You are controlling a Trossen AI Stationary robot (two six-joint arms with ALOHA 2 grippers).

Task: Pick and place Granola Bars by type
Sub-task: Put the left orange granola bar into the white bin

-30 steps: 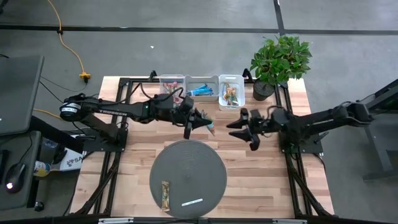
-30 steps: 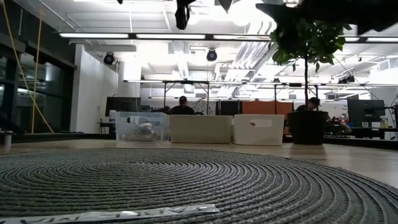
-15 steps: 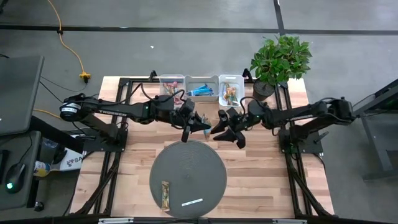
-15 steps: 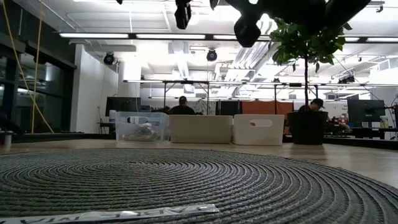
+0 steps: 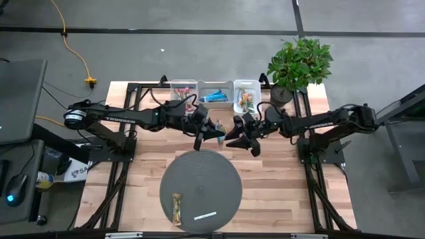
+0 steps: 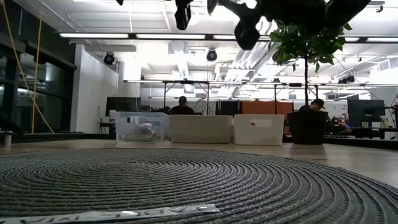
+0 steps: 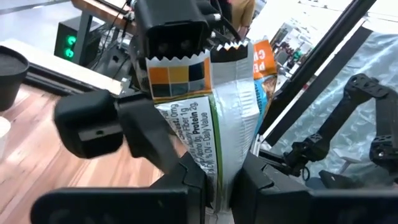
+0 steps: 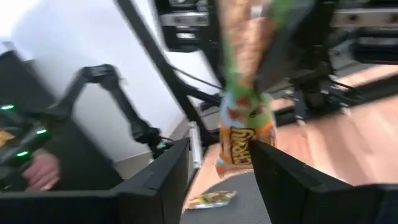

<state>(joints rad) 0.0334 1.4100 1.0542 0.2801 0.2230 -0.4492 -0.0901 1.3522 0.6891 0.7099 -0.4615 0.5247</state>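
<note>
A wooden table (image 5: 279, 192) stands on a grey workshop floor, with a round grey woven mat (image 5: 200, 191) laid at its near middle. Three small bins are set in a row along the far edge: a clear bin (image 5: 184, 90), a middle bin (image 5: 216, 93) and a white bin (image 5: 246, 97). Beside the white bin a potted plant (image 5: 299, 65) is placed. Bars are seen inside all three bins (their types cannot be read from above).

The left gripper (image 5: 214, 131) is held in the air between the bins and the mat's far edge. In the left wrist view its fingers (image 7: 186, 180) are seen pressed onto one granola bar (image 7: 208, 118), which stands upright between them; the wrapper is silver with orange and green panels. The same bar is shown in the right wrist view (image 8: 242, 112), hanging lengthwise in front of the right arm's camera.

The right gripper (image 5: 240, 136) is positioned just beside the left one, facing it. Its fingers (image 8: 283, 177) are spread, one on either side of the held bar's lower end, and whether they touch it cannot be told.

On the mat a second brown-wrapped bar (image 5: 176, 207) is lying near the front edge, with a thin white label strip (image 5: 205, 216) just beside it. Two people are seen at desks in the room behind.
</note>
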